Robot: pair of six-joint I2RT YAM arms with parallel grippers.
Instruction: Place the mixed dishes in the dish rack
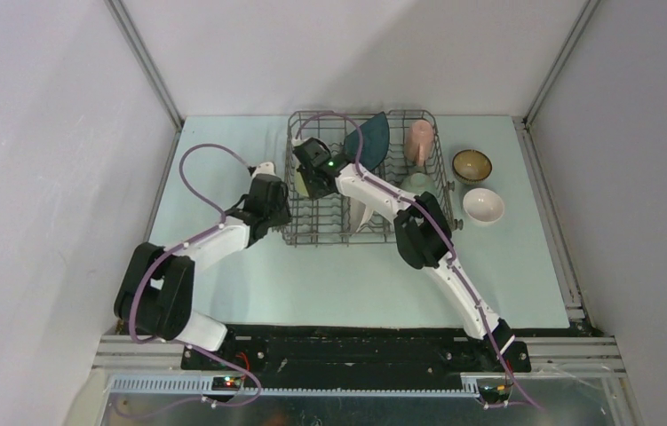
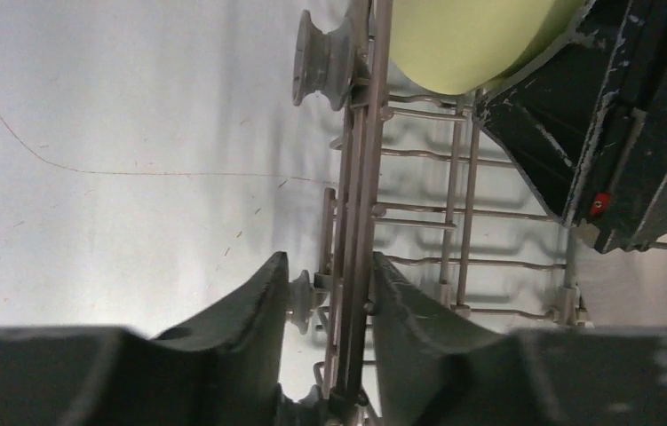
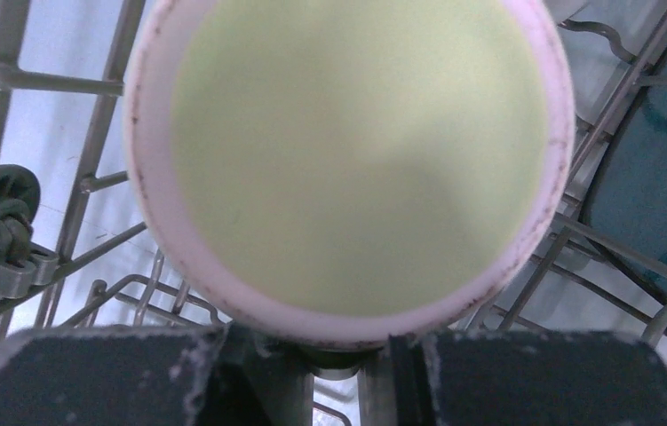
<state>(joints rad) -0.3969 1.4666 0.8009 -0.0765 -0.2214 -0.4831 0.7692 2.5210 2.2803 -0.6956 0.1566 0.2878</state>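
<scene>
Two dark fingers (image 3: 534,377) of the right claw (image 3: 325,346) pinch the handle of the upside-down yellow-green mug (image 3: 356,151), below its pale foot ring, so this claw is closed on the mug. The wrist view looks straight at the mug's upturned base. The mug hangs inside the far left part of the dish rack (image 1: 316,241), above the floor wires; whether its rim touches them cannot be told. Just beside it, the left claw (image 2: 325,271) straddles the rack's left side wall, one finger outside over the table (image 1: 223,151) and one inside. The outer finger sits against a small round knob on the wall, but whether the jaws clamp the wire or merely bracket it cannot be told. Seen from above, the right arm reaches diagonally across the rack from the near right. The dark teal square plate (image 1: 369,138) stands on edge at the rack's far side, just right of the held mug. The pink mug (image 1: 419,140) lies in the far right corner, with a pale green bowl (image 1: 416,182) just nearer. Outside the rack, on the table to its right, sit the brown bowl (image 1: 472,164) and, nearer, the white bowl (image 1: 483,206), close together.
</scene>
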